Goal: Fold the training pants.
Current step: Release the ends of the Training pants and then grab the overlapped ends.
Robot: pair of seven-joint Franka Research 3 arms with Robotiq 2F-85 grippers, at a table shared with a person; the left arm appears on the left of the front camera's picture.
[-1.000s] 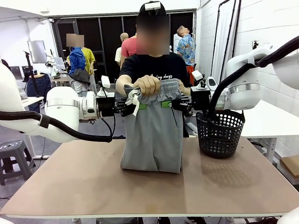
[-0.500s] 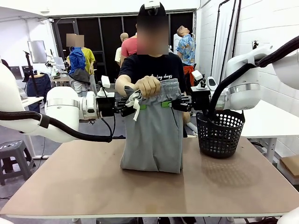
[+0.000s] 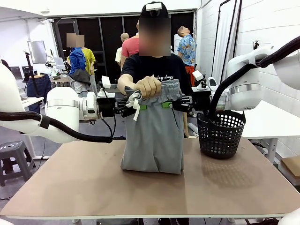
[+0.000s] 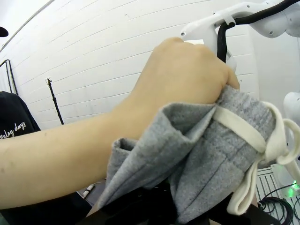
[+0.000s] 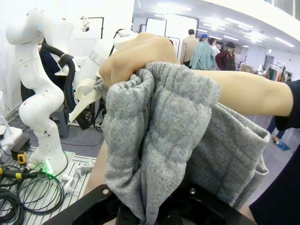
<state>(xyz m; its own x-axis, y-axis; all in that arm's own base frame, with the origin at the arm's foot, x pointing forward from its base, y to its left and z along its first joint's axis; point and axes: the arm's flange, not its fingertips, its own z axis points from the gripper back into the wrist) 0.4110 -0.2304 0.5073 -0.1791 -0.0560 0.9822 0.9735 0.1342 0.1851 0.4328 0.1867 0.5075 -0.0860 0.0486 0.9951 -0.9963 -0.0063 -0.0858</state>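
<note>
So here's where we're at: the training pants (image 3: 152,136) hang upright over the middle of the table (image 3: 93,187), toward its far edge. The bottom end hangs down to the table in a nearly straight edge.

The left pincer (image 3: 139,107) is pressed together on the cloth just under the waistband (image 3: 169,86) on one side, and the right pincer (image 3: 168,104) is pinching the other side at about the same height. In the front view we can see the green pads flat on the fabric. The wrist views are mostly grey jersey, so the fingers themselves are hidden there.

The person's hand (image 3: 148,86) grips the waistband at the top, between our two pincers.

Our read is that this is the hold-it-up-and-square-it step before the cloth gets laid down for the fold. Tips from us:

- Keep both pincers level, so the waistband doesn't tilt and the fold line comes out straight.
- Don't pull the pincers apart while the hand is gripping. Jersey stretches and could slip out of the pads.
- Watch the white drawstring (image 3: 135,104). It dangles right by the left pincer and could snag.
- Lower the cloth evenly toward the near edge, so the bottom stays smooth instead of piling up.
- The black basket (image 3: 220,133) sits by the far right edge, close to the right arm, so leave it some room.
</note>
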